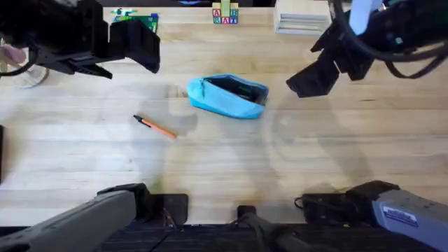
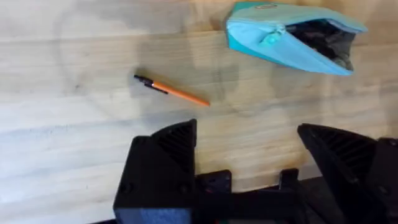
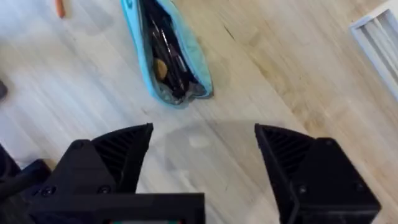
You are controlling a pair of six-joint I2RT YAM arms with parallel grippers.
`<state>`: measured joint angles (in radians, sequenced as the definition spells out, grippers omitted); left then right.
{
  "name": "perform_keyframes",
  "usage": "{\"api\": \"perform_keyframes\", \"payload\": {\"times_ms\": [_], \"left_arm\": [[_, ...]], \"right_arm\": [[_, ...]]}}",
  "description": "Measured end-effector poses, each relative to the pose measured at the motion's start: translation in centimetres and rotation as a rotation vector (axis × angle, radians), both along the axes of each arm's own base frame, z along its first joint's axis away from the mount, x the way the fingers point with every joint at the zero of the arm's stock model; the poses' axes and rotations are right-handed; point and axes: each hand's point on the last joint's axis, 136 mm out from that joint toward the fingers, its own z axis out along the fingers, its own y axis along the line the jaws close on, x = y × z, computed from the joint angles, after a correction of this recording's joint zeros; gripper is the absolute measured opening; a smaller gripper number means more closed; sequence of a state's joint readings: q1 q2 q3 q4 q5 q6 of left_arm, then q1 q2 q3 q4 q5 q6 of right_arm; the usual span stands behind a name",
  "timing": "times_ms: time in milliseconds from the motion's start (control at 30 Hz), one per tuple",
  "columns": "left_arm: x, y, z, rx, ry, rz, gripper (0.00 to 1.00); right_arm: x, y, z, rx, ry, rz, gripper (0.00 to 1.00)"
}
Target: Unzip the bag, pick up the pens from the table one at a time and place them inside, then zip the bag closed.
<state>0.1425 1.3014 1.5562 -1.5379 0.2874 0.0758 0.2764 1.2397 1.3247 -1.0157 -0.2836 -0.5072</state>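
The light-blue bag (image 1: 227,96) lies unzipped in the middle of the table (image 1: 224,161), its dark inside showing. In the right wrist view the bag (image 3: 165,53) holds a dark slim shape in its opening. The orange pen (image 1: 155,127) with a dark tip lies flat to the left of the bag. My left gripper (image 1: 119,56) hovers high over the far left, open and holding nothing; its wrist view shows the pen (image 2: 174,92) and the bag (image 2: 286,40) beyond its fingers (image 2: 163,165). High to the right of the bag, my right gripper (image 1: 315,75) is open and holds nothing.
Coloured letter blocks (image 1: 225,14), a white slatted box (image 1: 301,17) and a green item (image 1: 136,19) stand along the far edge. A clear cup (image 1: 21,70) sits at the far left. Bare wood surrounds the bag and pen.
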Motion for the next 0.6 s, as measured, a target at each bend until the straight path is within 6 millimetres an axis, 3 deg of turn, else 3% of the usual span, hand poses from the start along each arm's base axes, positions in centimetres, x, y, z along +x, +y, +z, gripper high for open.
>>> {"api": "perform_keyframes", "payload": {"times_ms": [467, 600], "left_arm": [[-0.3, 2.3, -0.6, 0.035, 0.080, 0.335, 0.996], [-0.7, 2.3, -1.8, 0.049, 0.128, 0.426, 0.996]], "right_arm": [[-1.0, -0.3, -0.3, 0.020, 0.070, -0.065, 0.998], [-1.2, -0.3, -0.4, 0.021, 0.081, -0.073, 0.998]]}}
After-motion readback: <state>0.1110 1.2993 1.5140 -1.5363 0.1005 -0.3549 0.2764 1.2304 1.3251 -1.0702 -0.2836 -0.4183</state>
